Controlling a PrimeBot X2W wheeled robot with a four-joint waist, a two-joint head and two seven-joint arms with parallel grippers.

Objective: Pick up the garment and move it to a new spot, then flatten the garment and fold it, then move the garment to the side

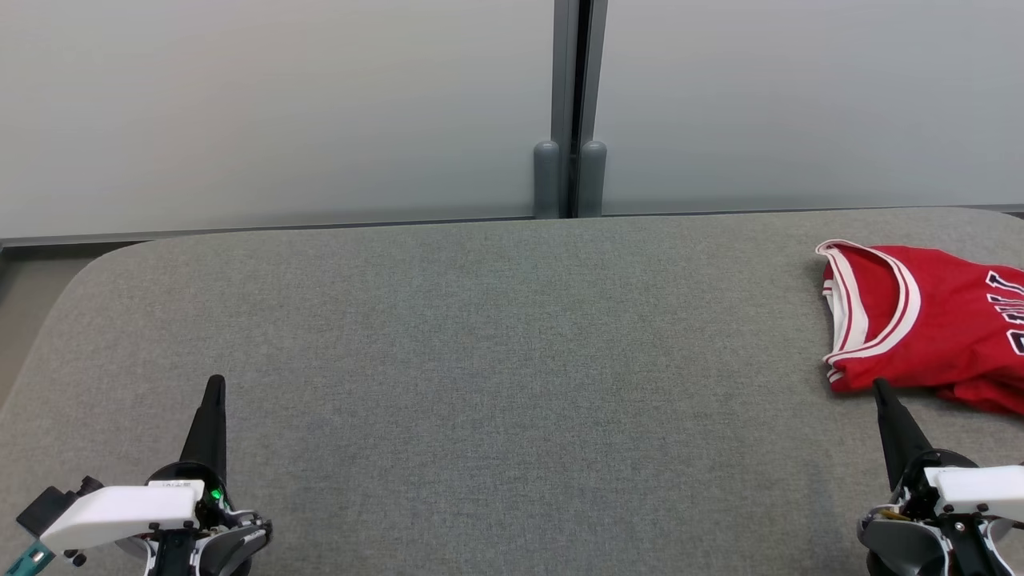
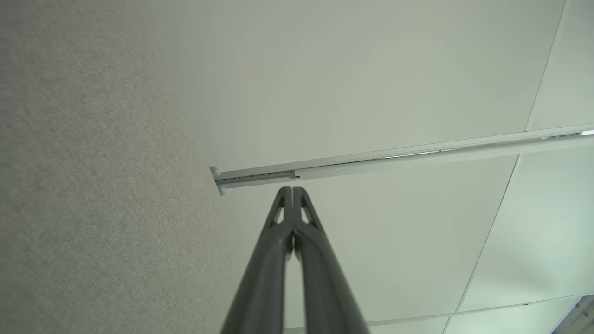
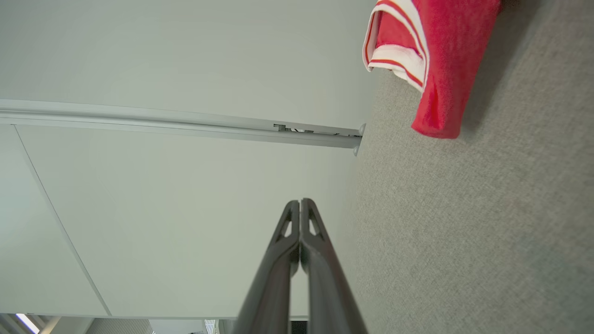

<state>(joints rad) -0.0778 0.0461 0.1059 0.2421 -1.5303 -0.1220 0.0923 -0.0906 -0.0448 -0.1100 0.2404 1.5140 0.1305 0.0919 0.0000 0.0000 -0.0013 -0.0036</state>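
- Grey woven-fabric table top (image 1: 480,360): the middle is bare, and the garment sits at the 3 o'clock edge of the head view.
- Red sleeveless jersey with white-and-red trim and dark lettering (image 1: 920,320): it lies on the table at far right, partly cut off by the edge of that view.
  - The trimmed opening faces 9 o'clock and the lettering reads sideways, so I judge the long axis to run 9-to-3.
  - The near edge is doubled over and slightly rumpled (image 3: 445,55).
  - I can't tell whether the whole piece is neatly folded.
- Stage is ambiguous. A jersey off to the side fits one waiting to be picked up, and equally one already folded and parked there. These frames don't settle which.
- Right gripper (image 1: 882,390): the two long dark fingers are pressed together, holding nothing (image 3: 300,202).
  - The jersey sits at its 12-to-1 o'clock, and the near-left corner is just past the tip.
  - The right wrist view shows grey cloth between the tip and the jersey, so they are apart.
- Left gripper (image 1: 216,382): fingers are together and empty as well (image 2: 292,189). The jersey is at its 2-to-3 o'clock, well apart.
- The right arm is clearly the nearer one. Any reach for the jersey goes forward and slightly outward from that tip.
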